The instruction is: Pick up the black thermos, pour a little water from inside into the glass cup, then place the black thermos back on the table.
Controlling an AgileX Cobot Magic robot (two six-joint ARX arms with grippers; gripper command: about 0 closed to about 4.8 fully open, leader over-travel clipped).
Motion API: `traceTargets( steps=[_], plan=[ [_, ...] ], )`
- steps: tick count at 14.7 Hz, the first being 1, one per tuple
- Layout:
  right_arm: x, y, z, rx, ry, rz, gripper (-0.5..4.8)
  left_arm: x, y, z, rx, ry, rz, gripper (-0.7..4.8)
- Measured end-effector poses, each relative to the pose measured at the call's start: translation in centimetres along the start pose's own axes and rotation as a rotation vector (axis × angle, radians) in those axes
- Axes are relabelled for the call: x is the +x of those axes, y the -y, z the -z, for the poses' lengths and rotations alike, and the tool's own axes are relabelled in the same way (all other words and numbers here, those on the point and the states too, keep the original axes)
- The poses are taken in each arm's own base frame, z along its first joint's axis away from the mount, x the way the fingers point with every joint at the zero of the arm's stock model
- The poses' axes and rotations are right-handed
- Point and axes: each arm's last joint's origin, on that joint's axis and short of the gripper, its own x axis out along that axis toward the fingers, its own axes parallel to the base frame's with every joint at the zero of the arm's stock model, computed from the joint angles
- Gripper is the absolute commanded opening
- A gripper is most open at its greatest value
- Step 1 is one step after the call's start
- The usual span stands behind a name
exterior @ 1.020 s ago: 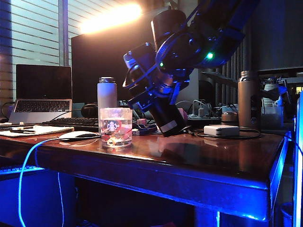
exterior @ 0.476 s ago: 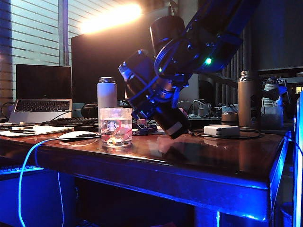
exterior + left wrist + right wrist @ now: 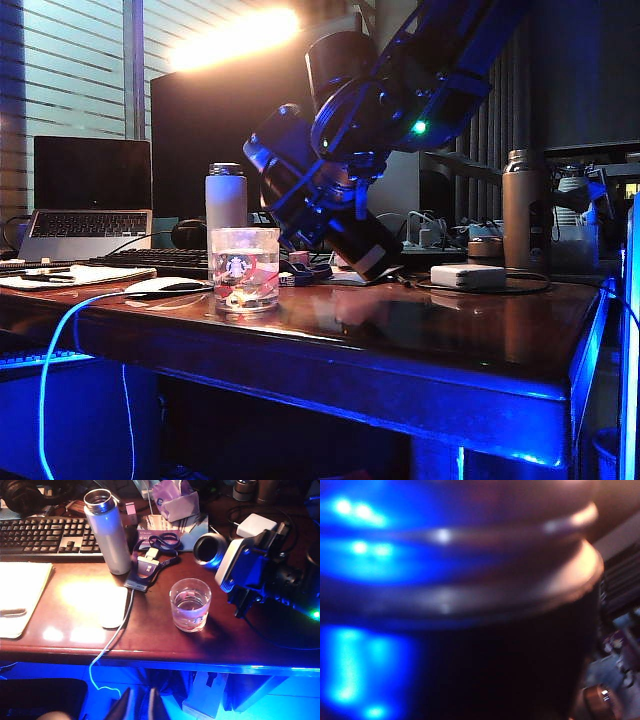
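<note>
The black thermos (image 3: 325,215) is held tilted above the tabletop (image 3: 430,320), just to the right of the glass cup (image 3: 245,268) in the exterior view, with its open metallic mouth (image 3: 210,551) raised on the cup side and its labelled base dipped toward the wood. The right gripper (image 3: 345,170) is wrapped around the bottle's middle, its fingers closed on the body; in the right wrist view the metallic neck and dark barrel of the thermos (image 3: 470,630) are seen, very near and blurred.

The cup stands upright and some water can be seen in it from the left wrist view (image 3: 190,604). From the raised mouth, the pour is judged to be still ahead and the step in hand is taken to be the tilting of the thermos toward the cup.

The left gripper (image 3: 140,707) is kept high above tabletop level, well apart from both objects, its fingers slightly parted and holding nothing.

For the next move, the bottle needs to be tipped further, with its mouth toward the cup.
</note>
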Motion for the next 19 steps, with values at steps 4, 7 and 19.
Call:
traceTargets(
  steps=[4, 7, 19],
  plan=[
    [-0.01, -0.17, 0.17, -0.121, -0.016, -0.016, 0.84, 0.00, 0.00, 0.00, 0.000, 0.000, 0.000, 0.57],
    [0.00, -0.16, 0.18, -0.195, -0.016, -0.017, 0.85, 0.00, 0.00, 0.00, 0.000, 0.000, 0.000, 0.57],
    [0.35, -0.64, 0.64, -0.489, -0.022, -0.014, 0.84, 0.00, 0.03, 0.09, -0.004, -0.009, 0.003, 0.57]
  ],
)
